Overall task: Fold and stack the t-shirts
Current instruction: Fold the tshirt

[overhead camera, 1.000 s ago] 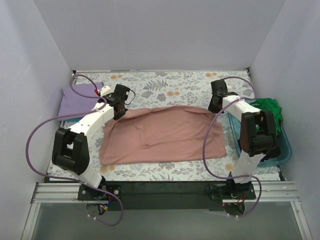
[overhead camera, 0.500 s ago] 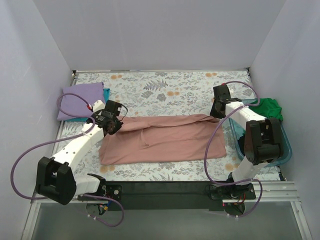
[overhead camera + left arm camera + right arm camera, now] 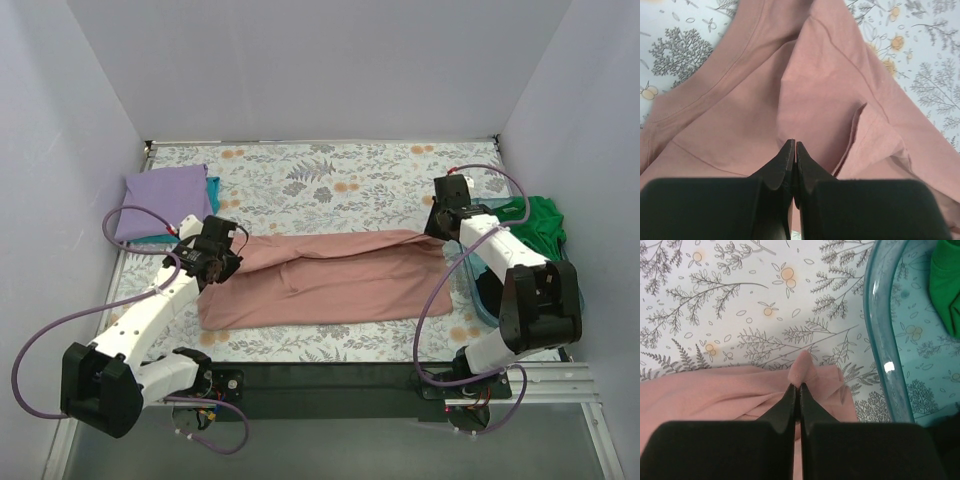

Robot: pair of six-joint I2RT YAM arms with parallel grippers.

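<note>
The dusty pink t-shirt [image 3: 330,275] lies across the middle of the table, its far edge lifted and drawn toward the near edge. My left gripper [image 3: 222,262] is shut on its left far corner; the left wrist view shows the pink cloth [image 3: 830,90] below the closed fingers [image 3: 795,150]. My right gripper [image 3: 437,232] is shut on the right far corner; a pink tip [image 3: 802,367] pokes out between the closed fingers [image 3: 799,390]. A folded lavender t-shirt [image 3: 160,200] lies on a teal one [image 3: 212,186] at the far left. A green t-shirt [image 3: 538,222] sits in the tub.
The translucent teal plastic tub [image 3: 570,300] stands at the right edge, its rim [image 3: 875,340] close beside my right gripper. The table has a floral cloth [image 3: 320,180]. White walls enclose three sides.
Both grippers have drawn the shirt's far edge toward the near side, so the shirt looks narrower. The left arm has swung lower and nearer; the right wrist moved a little right.
</note>
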